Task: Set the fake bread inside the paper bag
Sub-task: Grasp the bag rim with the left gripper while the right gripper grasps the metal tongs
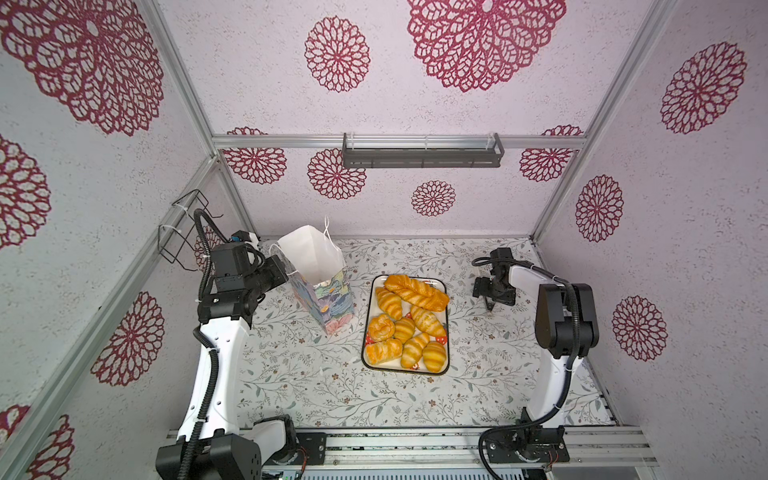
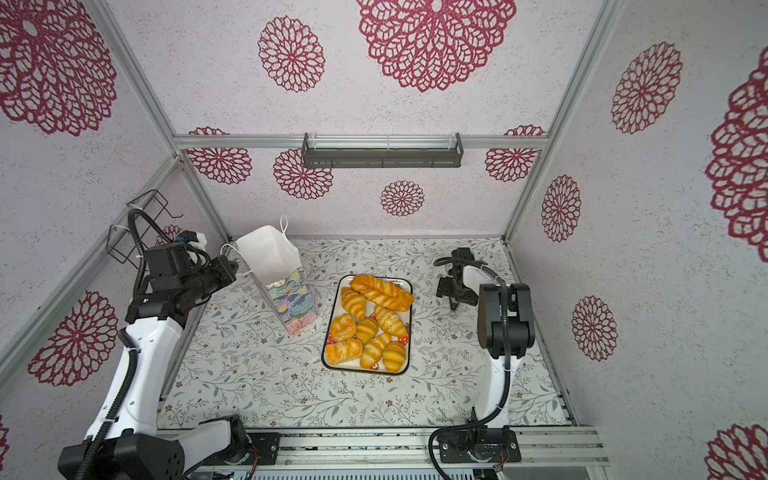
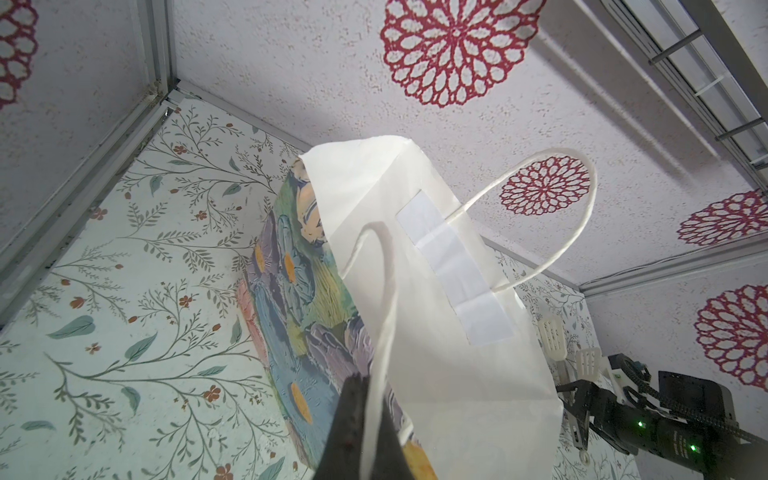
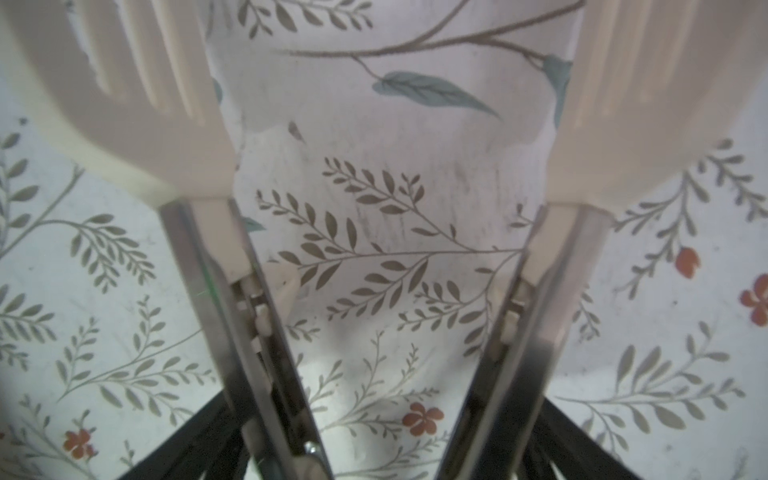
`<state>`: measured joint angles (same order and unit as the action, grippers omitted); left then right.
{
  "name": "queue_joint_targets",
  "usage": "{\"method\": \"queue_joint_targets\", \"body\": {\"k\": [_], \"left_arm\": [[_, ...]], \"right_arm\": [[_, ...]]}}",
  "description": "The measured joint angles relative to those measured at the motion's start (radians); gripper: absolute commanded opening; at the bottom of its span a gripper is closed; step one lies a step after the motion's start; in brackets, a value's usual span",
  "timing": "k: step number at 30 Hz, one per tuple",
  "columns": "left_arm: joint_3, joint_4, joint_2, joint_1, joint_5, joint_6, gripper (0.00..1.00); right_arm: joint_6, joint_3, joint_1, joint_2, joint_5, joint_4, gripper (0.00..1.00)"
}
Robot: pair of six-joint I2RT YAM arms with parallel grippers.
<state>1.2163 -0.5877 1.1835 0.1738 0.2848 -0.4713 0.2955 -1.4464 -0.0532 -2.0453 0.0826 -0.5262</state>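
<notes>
since the left gripper (image 1: 284,271) is clamped shut on the top of the paper bag (image 1: 322,297) near the tabletop's far left corner, its mouth leans open toward the tray (image 1: 433,283); the fake bread (image 1: 409,320) all lies there, mid-tabletop, while the right gripper (image 4: 386,104), jaws spread, holds a pair of tongs toward the right edge.

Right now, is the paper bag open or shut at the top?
Open: the paper bag stands with its mouth spread wide, white inside visible in both top views.
</notes>
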Motion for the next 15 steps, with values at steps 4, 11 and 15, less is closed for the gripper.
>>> {"method": "queue_joint_targets", "body": {"k": [4,11,15], "left_arm": [[0.000,0.000,0.000,0.000,0.000,0.000,0.00],[-0.003,0.000,0.000,0.002,0.000,0.000,0.00],[-0.005,0.000,0.000,0.002,0.000,0.000,0.00]], "right_arm": [[-0.005,-0.005,0.001,-0.008,0.003,-0.003,0.84],[-0.006,-0.010,0.006,-0.009,0.012,-0.002,0.82],[-0.007,-0.010,0.011,-0.009,0.019,0.006,0.77]]}}
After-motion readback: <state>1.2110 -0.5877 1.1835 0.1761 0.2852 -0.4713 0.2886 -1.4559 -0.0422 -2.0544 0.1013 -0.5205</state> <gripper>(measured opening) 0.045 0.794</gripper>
